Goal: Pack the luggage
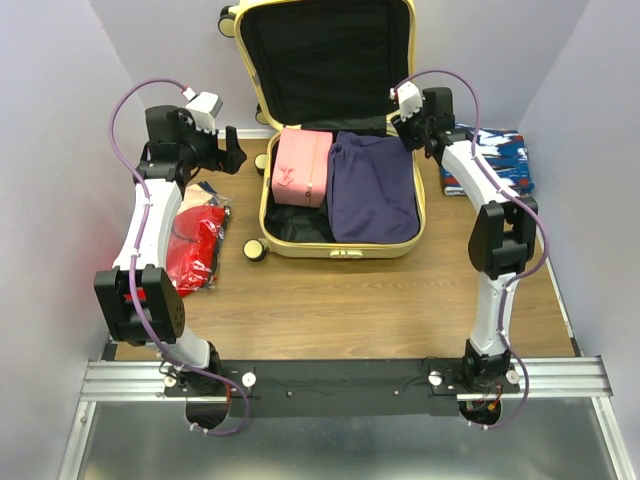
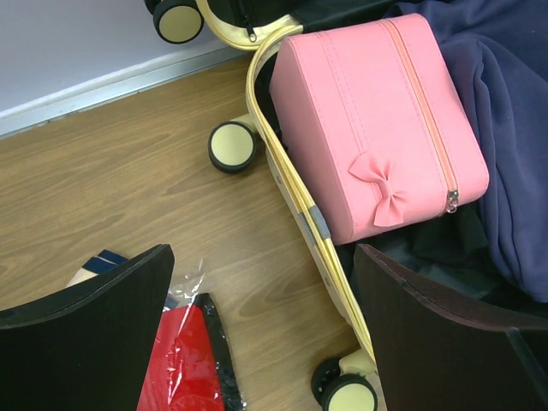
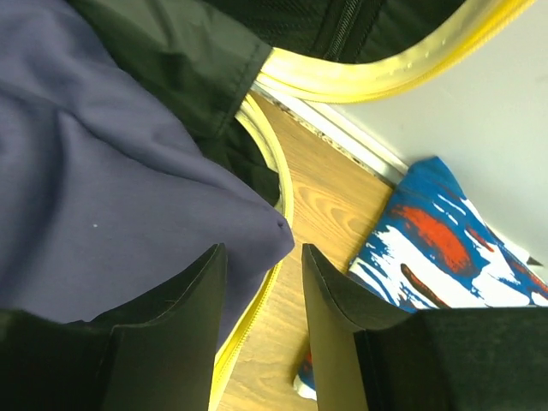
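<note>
Found L gripper wide open by luggage left rim; R gripper part-open, empty, above navy cloth at right rim.

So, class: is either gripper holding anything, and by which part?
Nothing is held. The left gripper is wide open near the luggage; the right gripper is open at the navy garment's edge, no cloth between its fingers.

The luggage is pale yellow, lined black. Inside it sit a pink bow-trimmed pouch and a navy garment. Outside the right jaws lies blue-white-red patterned cloth, and by the left jaws a red bundle. The surface is brown wood-grain.
</note>
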